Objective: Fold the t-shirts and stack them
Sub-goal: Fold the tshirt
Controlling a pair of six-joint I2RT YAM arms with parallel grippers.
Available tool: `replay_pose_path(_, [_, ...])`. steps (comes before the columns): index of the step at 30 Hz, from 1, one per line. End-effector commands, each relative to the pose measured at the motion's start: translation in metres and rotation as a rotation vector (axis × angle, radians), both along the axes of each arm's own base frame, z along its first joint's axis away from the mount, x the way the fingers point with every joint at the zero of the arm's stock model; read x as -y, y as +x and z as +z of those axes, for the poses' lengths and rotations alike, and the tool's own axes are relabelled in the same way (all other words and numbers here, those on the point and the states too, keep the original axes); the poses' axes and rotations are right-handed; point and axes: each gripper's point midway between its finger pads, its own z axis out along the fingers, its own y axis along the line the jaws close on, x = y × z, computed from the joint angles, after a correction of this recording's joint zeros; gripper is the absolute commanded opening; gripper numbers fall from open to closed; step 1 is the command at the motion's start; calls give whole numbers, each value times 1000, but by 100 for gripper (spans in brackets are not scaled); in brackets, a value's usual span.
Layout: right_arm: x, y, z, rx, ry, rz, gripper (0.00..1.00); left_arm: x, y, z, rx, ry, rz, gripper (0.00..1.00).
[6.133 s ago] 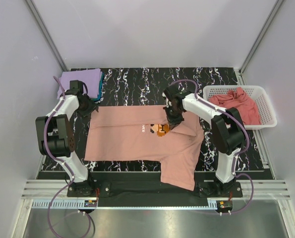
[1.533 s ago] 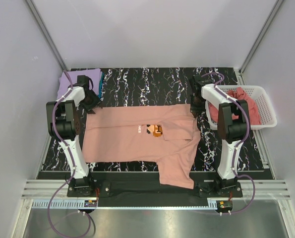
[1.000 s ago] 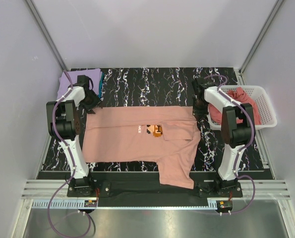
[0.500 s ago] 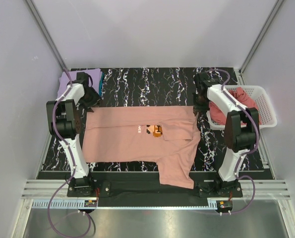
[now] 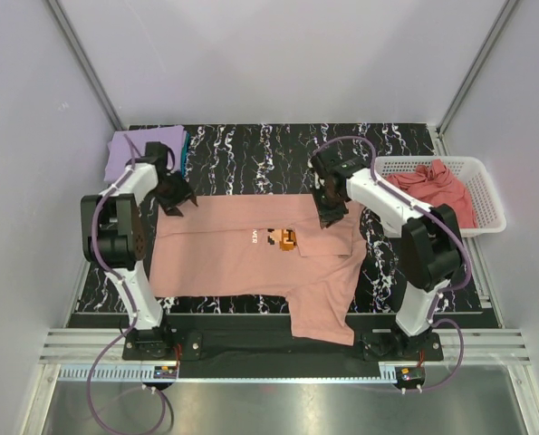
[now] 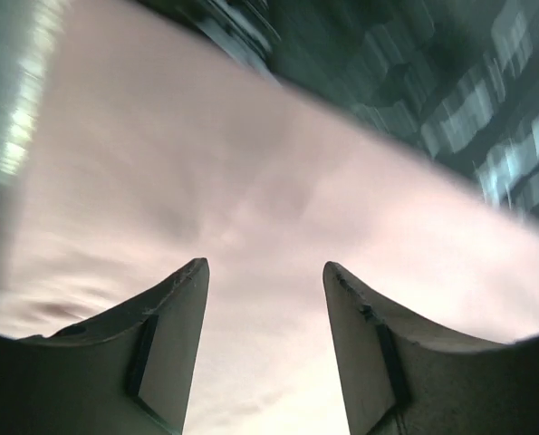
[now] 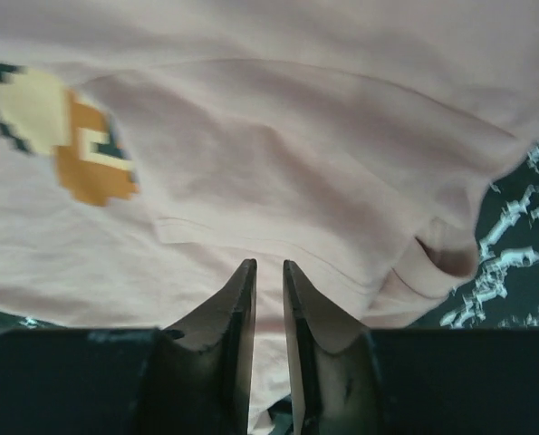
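A salmon-pink t-shirt (image 5: pixel 251 258) with an orange cartoon print (image 5: pixel 283 238) lies spread on the black marbled table, one part hanging over the near edge. My left gripper (image 5: pixel 175 201) hovers over the shirt's far left corner. In the left wrist view its jaws (image 6: pixel 264 272) stand open over blurred pink cloth (image 6: pixel 251 181). My right gripper (image 5: pixel 328 216) is above the shirt just right of the print. Its jaws (image 7: pixel 269 263) are only slightly parted, with nothing between them, over a hem fold (image 7: pixel 251 240) beside the print (image 7: pixel 79 145).
A folded lavender t-shirt (image 5: pixel 142 145) rests on a teal one (image 5: pixel 186 149) at the far left corner. A white lattice basket (image 5: pixel 428 160) at the right holds a crumpled rose-pink t-shirt (image 5: pixel 432 186). Marbled table surface (image 5: pixel 251 154) shows beyond the shirt.
The right gripper swung left from the shirt's edge by the basket to a spot near the print, its jaws parting slightly. The left gripper moved slightly right over the shirt's corner.
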Motion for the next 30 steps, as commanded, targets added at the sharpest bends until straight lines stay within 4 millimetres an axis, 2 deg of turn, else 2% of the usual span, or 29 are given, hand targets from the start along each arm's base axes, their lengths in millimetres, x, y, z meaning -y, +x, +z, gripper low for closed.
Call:
replay_pose_path(1, [38, -7, 0, -99, -66, -264, 26, 96, -8, 54, 172, -183, -289, 58])
replay_pose_path(2, [39, -10, 2, -112, -46, -308, 28, 131, -21, 57, 166, -212, -357, 57])
replay_pose_path(4, [43, -17, 10, -124, -4, -401, 29, 168, -34, 71, 210, -263, -416, 57])
replay_pose_path(5, [45, -20, 12, -132, 1, -424, 31, 196, -47, 75, 224, -286, -466, 56])
replay_pose_path(7, [46, -29, 10, -173, 45, -487, 32, 228, -54, 85, 285, -369, -468, 54])
replay_pose_path(8, [47, -32, 9, -182, 58, -508, 31, 252, -66, 88, 284, -402, -482, 54])
replay_pose_path(9, [47, -34, 7, -187, 68, -529, 31, 264, -64, 89, 316, -411, -488, 53])
replay_pose_path(10, [52, -37, 6, -184, 75, -550, 31, 274, -69, 87, 313, -423, -496, 52])
replay_pose_path(11, [53, -39, 6, -188, 81, -563, 31, 294, -81, 80, 284, -437, -523, 51])
replay_pose_path(13, [58, -46, 1, -200, 96, -609, 32, 308, -88, 72, 259, -420, -533, 50])
replay_pose_path(14, [62, -46, -1, -201, 102, -629, 33, 319, -98, 63, 232, -418, -549, 50])
replay_pose_path(20, [83, -54, -20, -195, 58, -657, 36, 343, -117, 38, 210, -363, -565, 53])
replay_pose_path(25, [95, -48, -25, -177, 55, -681, 38, 352, -127, 19, 169, -319, -565, 53])
replay_pose_path(30, [92, -45, -35, -187, 78, -660, 39, 353, -125, 7, 167, -282, -543, 53])
